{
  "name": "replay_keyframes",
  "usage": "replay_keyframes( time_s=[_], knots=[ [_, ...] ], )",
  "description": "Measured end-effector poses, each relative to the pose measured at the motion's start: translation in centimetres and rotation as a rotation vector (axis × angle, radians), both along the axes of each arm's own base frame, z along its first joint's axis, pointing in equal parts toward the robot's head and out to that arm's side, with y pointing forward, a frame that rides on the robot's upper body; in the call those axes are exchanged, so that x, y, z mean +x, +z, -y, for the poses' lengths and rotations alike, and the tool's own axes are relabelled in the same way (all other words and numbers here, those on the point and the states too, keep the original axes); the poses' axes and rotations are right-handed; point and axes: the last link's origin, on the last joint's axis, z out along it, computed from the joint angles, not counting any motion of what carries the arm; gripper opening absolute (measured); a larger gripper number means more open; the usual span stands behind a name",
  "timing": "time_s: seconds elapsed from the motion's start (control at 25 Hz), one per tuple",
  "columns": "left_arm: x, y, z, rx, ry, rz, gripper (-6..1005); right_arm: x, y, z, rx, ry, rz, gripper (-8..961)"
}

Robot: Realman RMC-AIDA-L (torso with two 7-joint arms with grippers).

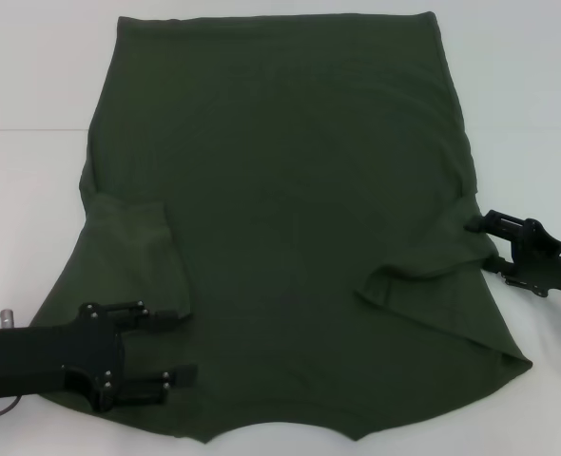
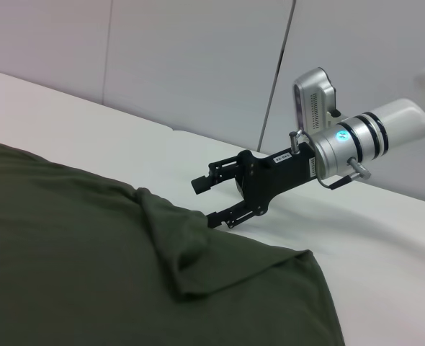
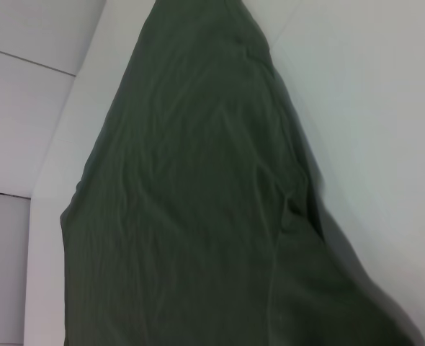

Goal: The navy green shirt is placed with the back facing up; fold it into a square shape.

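Note:
The dark green shirt (image 1: 280, 209) lies spread flat on the white table, filling most of the head view, with both sleeves folded inward onto the body. My left gripper (image 1: 185, 345) hovers open over the shirt's near left part, close to the folded left sleeve (image 1: 133, 233). My right gripper (image 1: 483, 245) is open at the shirt's right edge, beside the folded right sleeve (image 1: 423, 266). The left wrist view shows that right gripper (image 2: 204, 202) with its fingers spread, the lower one at the cloth's edge (image 2: 198, 245). The right wrist view shows the shirt (image 3: 198, 216), bare table and a pale wall.
Bare white table (image 1: 33, 190) surrounds the shirt on the left, right (image 1: 537, 123) and far side. A pale wall (image 2: 198, 65) stands behind the table in the left wrist view.

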Motion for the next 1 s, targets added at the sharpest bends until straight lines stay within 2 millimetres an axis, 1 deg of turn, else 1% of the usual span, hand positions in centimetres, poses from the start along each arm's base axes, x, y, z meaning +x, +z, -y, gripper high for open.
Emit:
replay_keyframes(
  time_s=[0.4, 0.6, 1.0],
  knots=[
    [0.06, 0.0, 0.08, -0.005, -0.003, 0.003, 752, 0.23, 0.23, -0.05, 0.015, -0.005, 0.01, 725],
    [0.06, 0.0, 0.09, -0.005, -0.003, 0.004, 752, 0.25, 0.16, -0.22, 0.019, 0.0, 0.031, 482],
    [0.12, 0.02, 0.04, -0.005, -0.006, 0.003, 753, 0.49, 0.21, -0.28, 0.025, -0.004, 0.051, 284]
  ],
)
